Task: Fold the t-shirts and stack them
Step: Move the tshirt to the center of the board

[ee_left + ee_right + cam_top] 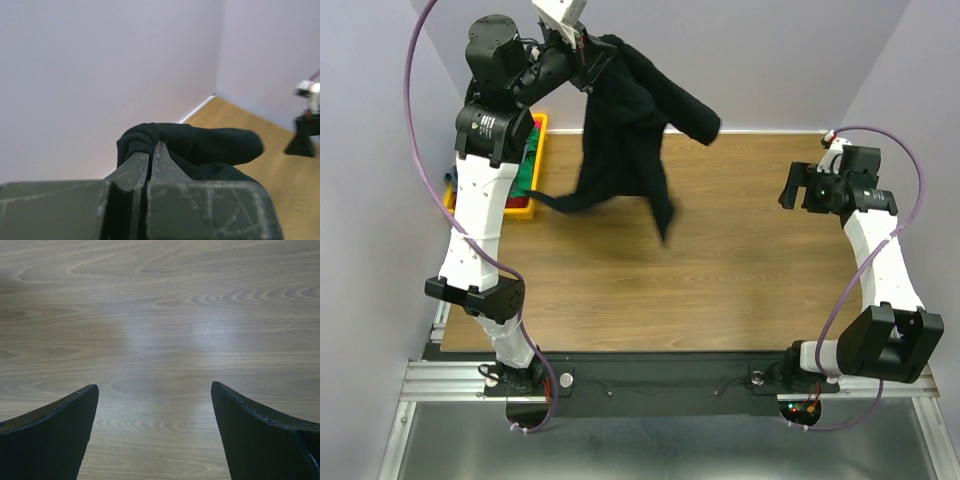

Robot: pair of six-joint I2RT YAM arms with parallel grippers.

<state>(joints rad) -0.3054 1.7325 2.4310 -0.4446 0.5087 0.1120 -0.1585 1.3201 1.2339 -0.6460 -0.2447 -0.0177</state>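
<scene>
Left tool point(586, 58) clenched on the black t-shirt point(620, 140), raised high at 12 o'clock over the far edge of the counter point(740, 270). The shirt hangs bunched below the tool, with one fold sticking out toward 4 o'clock and the tail trailing toward 8 o'clock, near the yellow tray point(541, 124). Can't tell whether the tail touches the counter. Left wrist view: fingers pressed together, dark cloth pinched at the tips. The tray sits at 10 o'clock, partly hidden by the left arm, with a green shirt point(528, 165) inside. Right tool point(798, 187) released, jaws wide, at 3 o'clock, well apart from the shirt, bare wood beneath it.
</scene>
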